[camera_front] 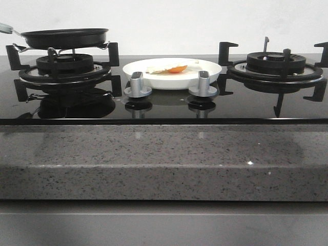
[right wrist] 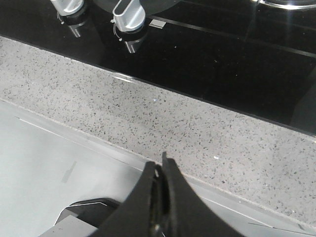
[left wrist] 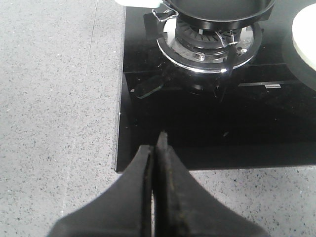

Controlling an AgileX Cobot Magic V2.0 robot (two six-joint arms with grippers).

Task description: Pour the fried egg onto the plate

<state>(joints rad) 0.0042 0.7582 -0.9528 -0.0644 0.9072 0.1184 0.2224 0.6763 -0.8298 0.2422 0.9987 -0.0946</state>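
The fried egg (camera_front: 171, 67), white with an orange yolk, lies on the white plate (camera_front: 210, 69) in the middle of the black glass hob, behind two knobs. An edge of the plate shows in the left wrist view (left wrist: 306, 34). The black frying pan (camera_front: 64, 37) sits on the left burner, its handle pointing left; it also shows in the left wrist view (left wrist: 222, 10). My left gripper (left wrist: 158, 145) is shut and empty over the hob's front left corner. My right gripper (right wrist: 160, 165) is shut and empty in front of the counter edge. Neither gripper shows in the front view.
The left burner grate (camera_front: 64, 69) and right burner grate (camera_front: 277, 66) stand on the hob. Two silver knobs (camera_front: 137, 84) (camera_front: 203, 83) sit in front of the plate, also in the right wrist view (right wrist: 128, 17). A speckled grey counter (camera_front: 164, 159) runs along the front.
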